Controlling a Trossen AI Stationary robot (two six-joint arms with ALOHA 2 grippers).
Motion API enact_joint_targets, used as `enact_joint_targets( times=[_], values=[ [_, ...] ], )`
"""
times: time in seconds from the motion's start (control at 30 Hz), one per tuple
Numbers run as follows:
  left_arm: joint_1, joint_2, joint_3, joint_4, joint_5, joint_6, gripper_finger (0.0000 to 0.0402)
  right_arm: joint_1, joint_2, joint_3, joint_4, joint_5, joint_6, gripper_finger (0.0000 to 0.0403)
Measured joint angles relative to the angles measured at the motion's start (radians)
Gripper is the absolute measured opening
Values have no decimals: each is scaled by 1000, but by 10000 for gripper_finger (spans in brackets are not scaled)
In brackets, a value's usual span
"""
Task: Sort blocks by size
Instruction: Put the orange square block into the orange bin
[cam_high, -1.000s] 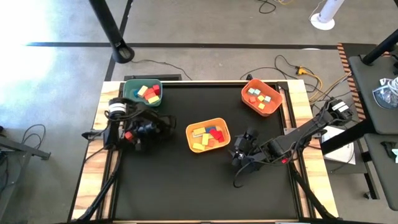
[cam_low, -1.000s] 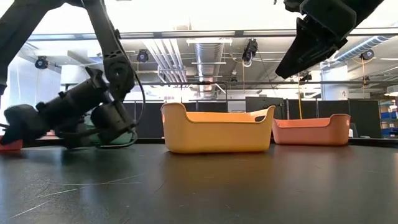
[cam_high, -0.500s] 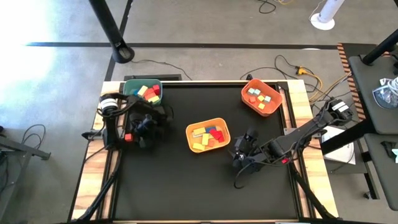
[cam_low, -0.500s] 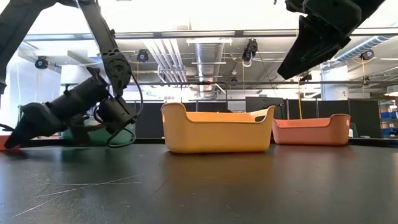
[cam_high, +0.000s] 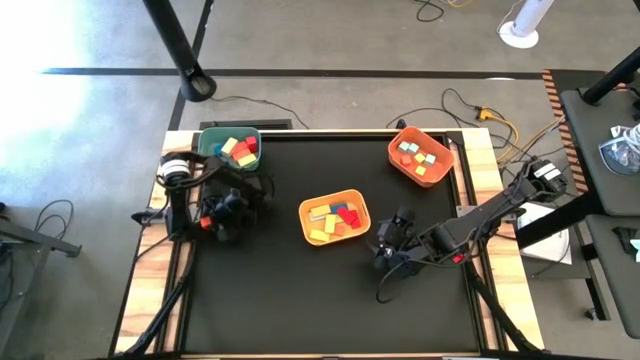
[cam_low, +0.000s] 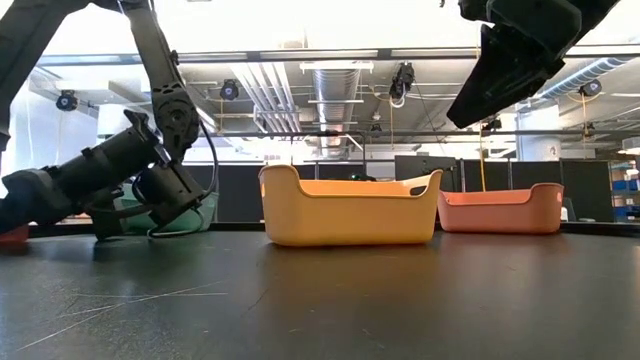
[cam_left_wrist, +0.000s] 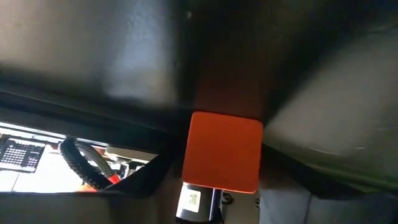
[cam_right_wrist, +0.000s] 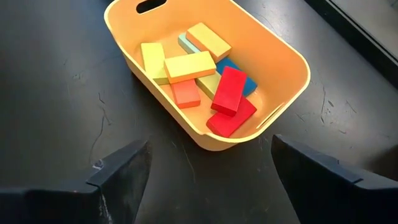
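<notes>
At the table's left edge lies a red block (cam_high: 205, 222), filling the middle of the left wrist view (cam_left_wrist: 224, 151). My left gripper (cam_high: 213, 219) is shut on it, low over the mat and reaching slantwise down toward the left edge (cam_low: 15, 210). Other blocks lie in three bins: green (cam_high: 213, 140), yellow (cam_high: 304, 212) and orange (cam_high: 394, 160). My right gripper (cam_high: 386, 250) hangs open above the mat, just right of the yellow bin's near corner. Its wrist view looks down on longer red, yellow and blue blocks (cam_right_wrist: 227, 90) in that bin. My left gripper has the red block (cam_left_wrist: 221, 134) between its two fingers, which come slanting down from the table's right toward its left edge. The fingers are dark against the dark mat, so the faces they press do not show. The block sits at table level (cam_low: 10, 238); I cannot tell whether it rests there.
The green bin stands at the far left corner, right behind my left arm. The orange bin is at the far right and the yellow bin (cam_right_wrist: 180, 134) in the middle. The wooden table rim (cam_high: 170, 250) runs beside the block. Dark mat stretches along the near half.
My left arm has shifted a little toward the table's left edge and its gripper has tipped lower over the red block, which stays at about the same spot by the left edge.
</notes>
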Motion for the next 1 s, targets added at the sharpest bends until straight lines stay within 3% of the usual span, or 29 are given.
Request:
enact_joint_targets(
  times=[0.13,0.23,0.4,0.6,0.77,1.0],
  values=[
    [-21,-2,-1,7,-7,-5,116,0,0,0,1,-48,-15,304],
    [-53,-8,1,8,22,-1,113,8,0,0,6,-43,-74,293],
    [-150,-79,1,28,255,11,113,47,19,0,161,14,-292,278],
    [-326,-279,17,127,452,-87,113,109,145,0,571,36,-648,274],
    [-469,-484,18,471,511,-279,113,146,336,52,933,35,-933,274],
    [-676,-628,-58,1140,336,-421,113,120,575,311,984,37,-1144,274]
  ],
)
